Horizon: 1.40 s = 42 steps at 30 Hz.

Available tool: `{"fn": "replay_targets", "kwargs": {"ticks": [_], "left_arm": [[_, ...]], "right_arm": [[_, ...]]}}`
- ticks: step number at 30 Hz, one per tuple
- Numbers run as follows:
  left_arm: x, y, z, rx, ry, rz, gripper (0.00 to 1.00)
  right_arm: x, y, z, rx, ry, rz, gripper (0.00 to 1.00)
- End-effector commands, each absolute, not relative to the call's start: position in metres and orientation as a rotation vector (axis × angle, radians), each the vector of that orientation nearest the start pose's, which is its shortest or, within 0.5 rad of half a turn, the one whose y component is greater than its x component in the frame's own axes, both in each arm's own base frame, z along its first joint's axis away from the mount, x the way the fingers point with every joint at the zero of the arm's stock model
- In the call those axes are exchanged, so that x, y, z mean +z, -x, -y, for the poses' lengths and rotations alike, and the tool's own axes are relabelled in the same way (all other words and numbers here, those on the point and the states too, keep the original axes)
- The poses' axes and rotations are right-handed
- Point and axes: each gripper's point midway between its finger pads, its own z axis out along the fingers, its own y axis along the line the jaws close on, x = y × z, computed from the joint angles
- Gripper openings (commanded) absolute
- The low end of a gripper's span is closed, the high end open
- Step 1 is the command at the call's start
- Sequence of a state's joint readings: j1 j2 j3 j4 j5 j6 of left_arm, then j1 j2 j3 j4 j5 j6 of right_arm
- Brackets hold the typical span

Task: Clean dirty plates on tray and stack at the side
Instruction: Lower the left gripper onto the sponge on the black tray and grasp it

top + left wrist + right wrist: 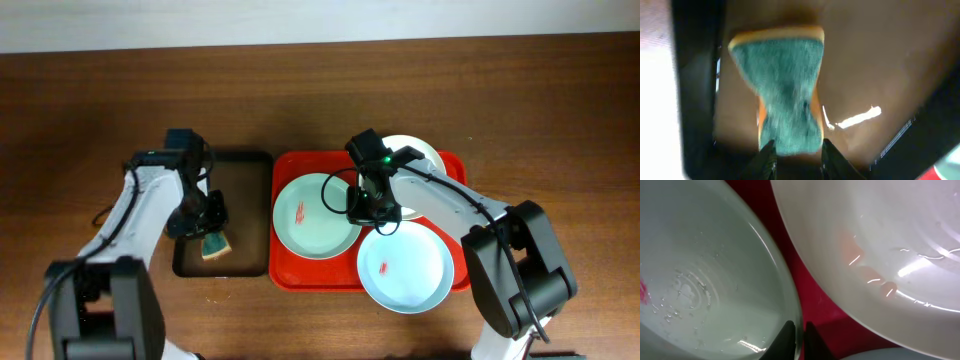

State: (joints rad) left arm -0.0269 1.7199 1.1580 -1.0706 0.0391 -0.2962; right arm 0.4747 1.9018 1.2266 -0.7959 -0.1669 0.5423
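Three plates lie on the red tray: a mint green plate at left with a red smear, a white plate at the back, a pale blue plate at front right with a red smear. My right gripper is shut on the green plate's right rim, next to the white plate. My left gripper holds a green and yellow sponge between its fingers over the brown tray.
The brown black-rimmed tray sits just left of the red tray. Brown wooden table lies all around. A pale wall strip runs along the back edge.
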Motion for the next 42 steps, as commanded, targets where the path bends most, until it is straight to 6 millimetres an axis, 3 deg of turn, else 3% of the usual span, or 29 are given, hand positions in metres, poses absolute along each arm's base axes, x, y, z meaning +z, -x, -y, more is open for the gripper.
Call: {"fn": "replay_targets", "kwargs": {"ticks": [1, 5, 15, 19, 22, 23, 24, 25, 26, 32, 35, 37, 42], "left_arm": [[0.033, -0.285, 0.007, -0.004, 0.460, -3.202, 0.28], [0.032, -0.289, -0.008, 0.061, 0.501, -3.174, 0.29], [0.028, -0.295, -0.002, 0.048, 0.467, -3.153, 0.30], [0.015, -0.281, -0.002, 0.058, 0.472, -3.182, 0.32], [0.004, -0.284, -0.002, 0.048, 0.468, -3.150, 0.31], [0.003, -0.286, -0.002, 0.046, 0.466, -3.141, 0.28], [0.003, -0.288, -0.002, 0.042, 0.466, -3.131, 0.09], [0.003, -0.289, -0.002, 0.041, 0.465, -3.128, 0.01], [0.003, -0.289, -0.002, 0.041, 0.465, -3.128, 0.00], [0.021, -0.301, 0.002, -0.005, 0.361, -3.126, 0.00], [0.048, -0.324, 0.025, -0.203, 0.120, -3.046, 0.00], [0.064, -0.334, 0.027, -0.208, 0.024, -2.980, 0.00], [0.059, -0.333, 0.040, -0.308, -0.053, -2.956, 0.00]], "right_arm": [[0.016, -0.308, -0.194, 0.316, -0.075, -3.116, 0.10], [0.016, -0.308, -0.194, 0.316, -0.075, -3.116, 0.10], [0.016, -0.308, -0.195, 0.318, -0.075, -3.113, 0.10], [0.016, -0.308, -0.195, 0.318, -0.075, -3.113, 0.10], [0.016, -0.308, -0.195, 0.318, -0.074, -3.113, 0.10], [0.016, -0.309, -0.195, 0.319, -0.075, -3.113, 0.10], [0.016, -0.309, -0.195, 0.319, -0.075, -3.113, 0.10], [0.016, -0.308, -0.195, 0.318, -0.075, -3.113, 0.10], [0.016, -0.308, -0.195, 0.318, -0.074, -3.113, 0.10], [0.016, -0.308, -0.195, 0.318, -0.075, -3.113, 0.10], [0.016, -0.308, -0.195, 0.319, -0.074, -3.113, 0.10], [0.016, -0.309, -0.195, 0.319, -0.075, -3.113, 0.11], [0.016, -0.309, -0.196, 0.321, -0.072, -3.109, 0.19]]}}
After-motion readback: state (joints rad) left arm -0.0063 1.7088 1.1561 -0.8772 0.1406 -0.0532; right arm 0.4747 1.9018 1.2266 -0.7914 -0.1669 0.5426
